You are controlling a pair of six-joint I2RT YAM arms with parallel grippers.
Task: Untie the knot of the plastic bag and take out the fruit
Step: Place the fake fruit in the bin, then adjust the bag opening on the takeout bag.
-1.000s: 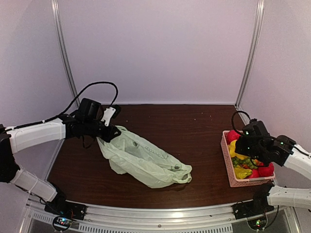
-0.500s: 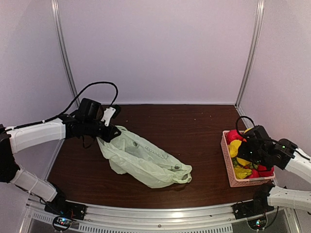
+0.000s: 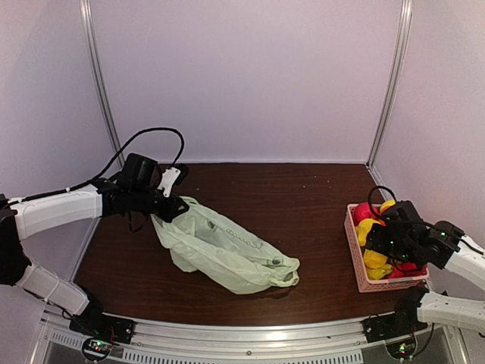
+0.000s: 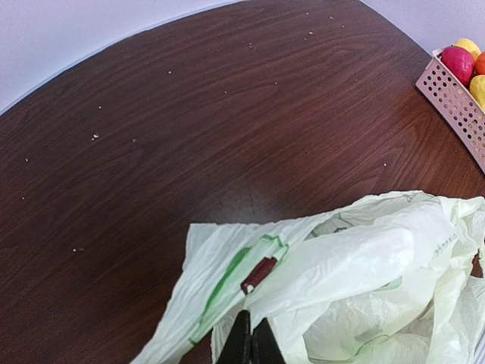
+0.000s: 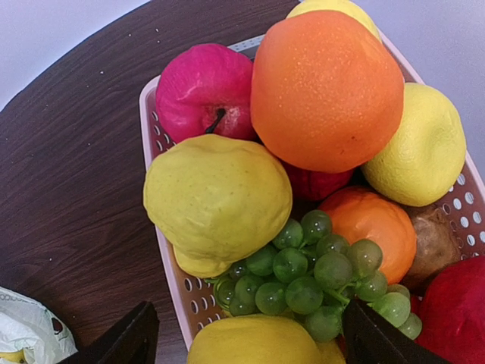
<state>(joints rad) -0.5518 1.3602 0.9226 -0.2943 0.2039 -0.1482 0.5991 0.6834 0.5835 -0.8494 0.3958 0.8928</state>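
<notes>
Left gripper (image 4: 251, 341) is pinched tight on the bag (image 3: 227, 250) at its 10 o'clock corner; no knot shows. Right gripper (image 5: 250, 334) hangs wide open, empty, over fruit (image 5: 326, 87) in the basket (image 3: 386, 286) at 4 o'clock. This looks like the emptying step. The next move is probably to reach into the slack bag for leftovers.
</notes>
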